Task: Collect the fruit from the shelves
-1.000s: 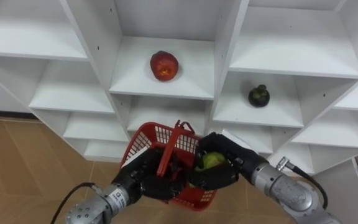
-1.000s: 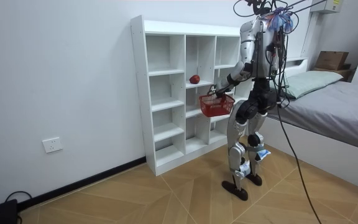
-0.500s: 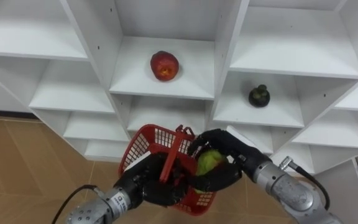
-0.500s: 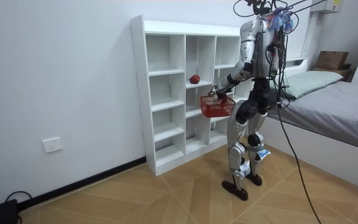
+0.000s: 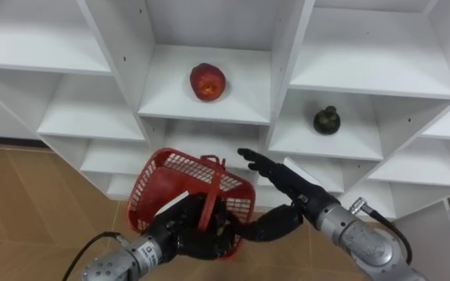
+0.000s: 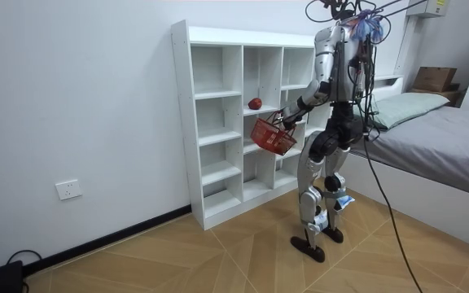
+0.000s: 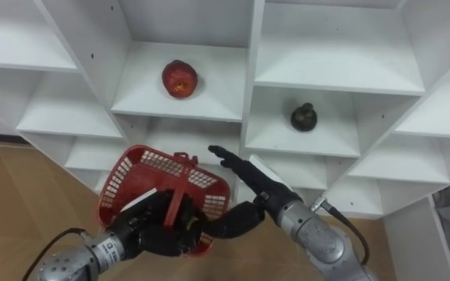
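Left hand (image 5: 187, 234): fingers clenched round the handle of the red basket (image 5: 180, 173), which hangs tilted before the closet (image 5: 289, 55). Right hand (image 5: 287, 186): fingers released and straight, just beside the basket rim. Not yet collected: red fruit (image 5: 208, 81) on the middle shelf, and dark fruit (image 5: 326, 119) one compartment to the right (basket contents cannot be read). Task judged partway at best.

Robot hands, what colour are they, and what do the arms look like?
Both the left robot hand and the right robot hand are black, with slim fingers. The forearms behind them are round, shiny silver metal. A thin black cable loops off each forearm.
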